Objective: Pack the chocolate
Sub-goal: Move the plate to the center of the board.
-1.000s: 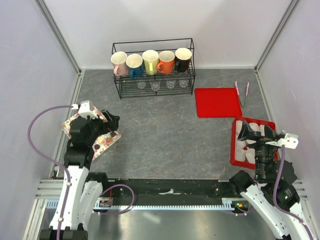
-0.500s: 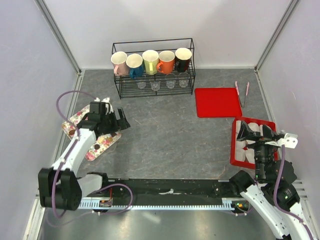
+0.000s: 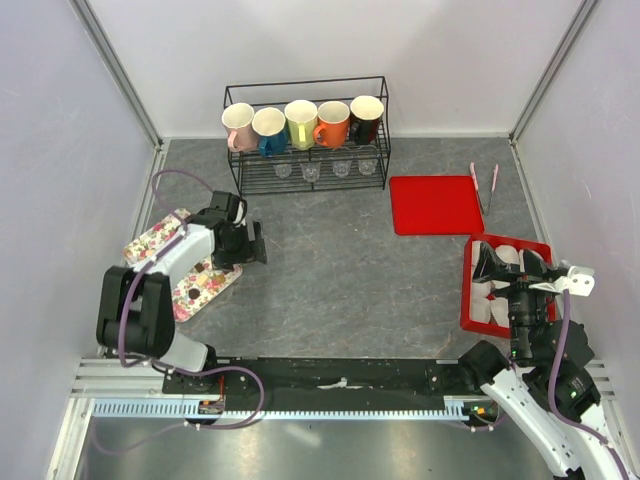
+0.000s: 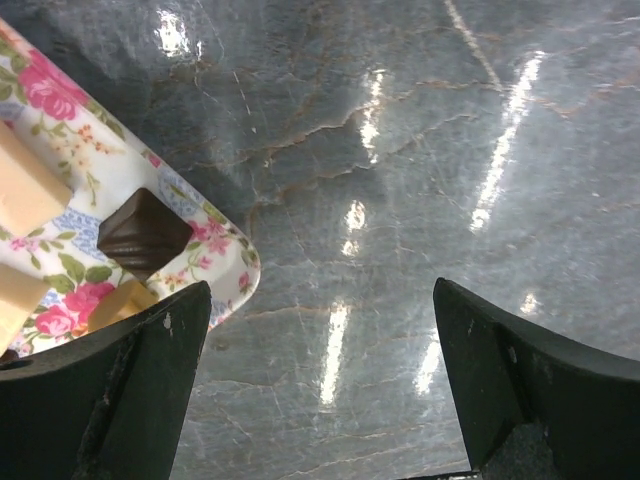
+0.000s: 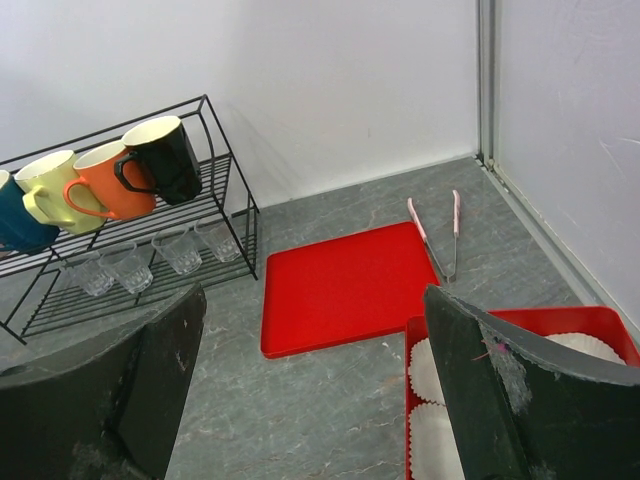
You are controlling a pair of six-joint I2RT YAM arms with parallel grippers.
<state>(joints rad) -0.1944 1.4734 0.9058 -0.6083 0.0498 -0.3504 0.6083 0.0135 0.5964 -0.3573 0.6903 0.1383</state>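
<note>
The chocolate lies on a flowered tray (image 4: pixel 215 245) at the table's left: a dark square piece (image 4: pixel 143 232), cream blocks (image 4: pixel 25 190) and a tan piece (image 4: pixel 115 305) show in the left wrist view. My left gripper (image 3: pixel 247 243) (image 4: pixel 320 400) hangs open over bare table just off the tray's right edge (image 3: pixel 215 283), holding nothing. On the right, my right gripper (image 3: pixel 510 264) (image 5: pixel 315 400) is open and empty above a red box (image 3: pixel 466 290) filled with white paper cups (image 5: pixel 432 372).
A wire rack (image 3: pixel 305 135) with several mugs and small glasses stands at the back. A flat red lid (image 3: pixel 435 204) lies behind the red box, with pink-handled tongs (image 3: pixel 484 187) to its right. Walls close in on both sides.
My left arm has swung off the flowered tray toward the right and down, and its gripper now sits beside the tray's right edge. The right arm has not moved.
</note>
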